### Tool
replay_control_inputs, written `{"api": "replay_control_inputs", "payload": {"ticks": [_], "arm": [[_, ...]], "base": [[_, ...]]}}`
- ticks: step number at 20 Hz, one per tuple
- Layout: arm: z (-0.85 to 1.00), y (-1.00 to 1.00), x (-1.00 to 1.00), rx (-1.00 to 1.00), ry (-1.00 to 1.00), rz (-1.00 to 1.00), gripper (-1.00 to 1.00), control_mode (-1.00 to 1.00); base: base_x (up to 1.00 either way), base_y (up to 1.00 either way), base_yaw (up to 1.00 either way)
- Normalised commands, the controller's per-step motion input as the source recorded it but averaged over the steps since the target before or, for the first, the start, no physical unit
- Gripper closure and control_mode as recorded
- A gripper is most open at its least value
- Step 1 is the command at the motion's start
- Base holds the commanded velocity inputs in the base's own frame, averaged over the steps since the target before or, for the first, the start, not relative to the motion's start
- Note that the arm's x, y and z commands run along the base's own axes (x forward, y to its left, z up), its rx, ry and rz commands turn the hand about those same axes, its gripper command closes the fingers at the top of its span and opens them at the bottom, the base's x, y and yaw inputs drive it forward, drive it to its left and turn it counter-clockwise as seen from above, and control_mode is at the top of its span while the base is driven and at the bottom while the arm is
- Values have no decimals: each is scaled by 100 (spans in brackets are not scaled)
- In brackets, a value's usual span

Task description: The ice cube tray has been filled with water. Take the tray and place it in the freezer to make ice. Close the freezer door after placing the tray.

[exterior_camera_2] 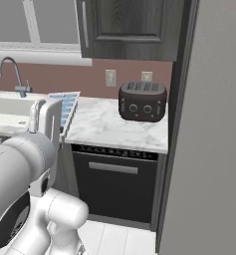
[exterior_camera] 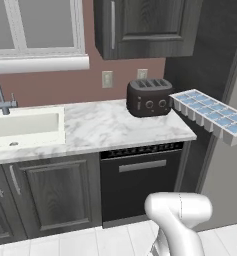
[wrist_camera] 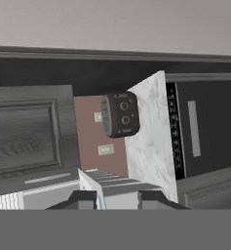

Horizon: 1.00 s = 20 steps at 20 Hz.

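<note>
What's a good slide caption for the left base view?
Filled ice cube tray carried in mid-air beside the toaster, past the marble counter's right end.

White glossy arm (exterior_camera: 177,220), rounded segments, dark joint band (exterior_camera_2: 12,221) at lower link. Gripper (wrist_camera: 118,199) has two small dark fingertips (wrist_camera: 83,199).

Marble counter (exterior_camera: 105,127) with toaster (exterior_camera: 149,97), sink (exterior_camera: 22,125), dark cabinets (exterior_camera: 45,192), terracotta wall (exterior_camera: 65,85).

ice cube tray (exterior_camera: 210,115) cut by right edge
</note>
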Motion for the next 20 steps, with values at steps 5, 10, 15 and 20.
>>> {"api": "replay_control_inputs", "payload": {"ticks": [5, 10, 15, 20], "arm": [[0, 0, 0, 0, 0, 0, 100, 100], [0, 0, 0, 0, 0, 0, 100, 100], [0, 0, 0, 0, 0, 0, 100, 100], [0, 0, 0, 0, 0, 0, 100, 100]], "base": [[-5, -10, 0], [-6, -36, 0], [-6, -64, 0], [-5, -75, 0]]}}
